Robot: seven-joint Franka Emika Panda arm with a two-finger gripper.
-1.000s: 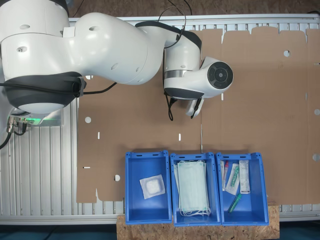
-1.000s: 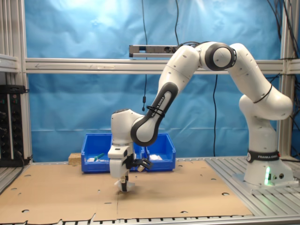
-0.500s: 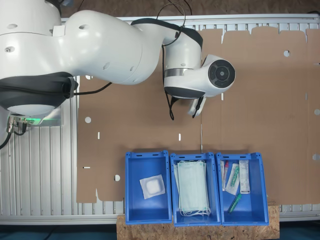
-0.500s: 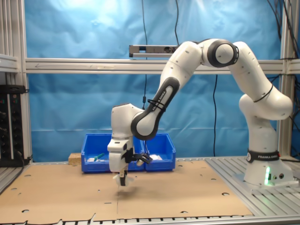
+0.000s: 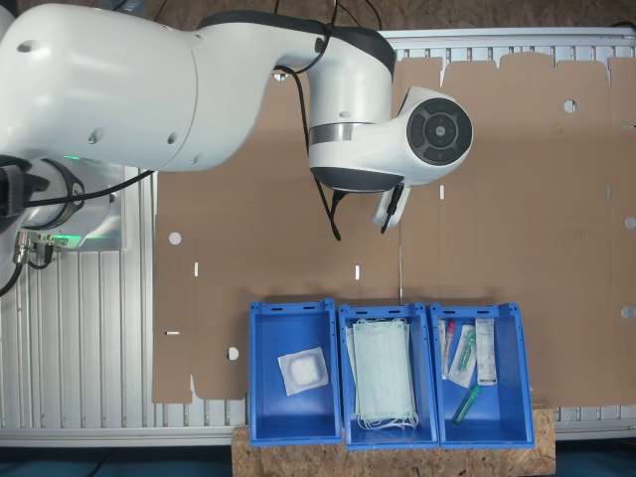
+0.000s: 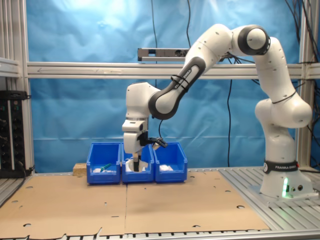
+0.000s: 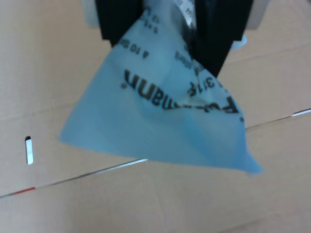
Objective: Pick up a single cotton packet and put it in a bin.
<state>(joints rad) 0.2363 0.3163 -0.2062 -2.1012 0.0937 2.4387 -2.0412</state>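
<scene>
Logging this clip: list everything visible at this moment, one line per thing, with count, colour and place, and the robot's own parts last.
Cotton packet: one, pale blue with dark print, hanging from the gripper above the cardboard.
Bins: three, blue, in a row at the cardboard's edge.
Square packet: one, white, in the bin at the first exterior view's left.
Face masks: a stack, pale green, middle bin.
Narrow packets: several, white, with green-tipped items, bin at the first exterior view's right.
Cardboard: one sheet, brown, covering the table.
Wooden block: one, tan, under the bins.
Backdrop: blue, behind the frame.
Arm: one, white.
Gripper: one, dark fingers, shut on the packet.
</scene>
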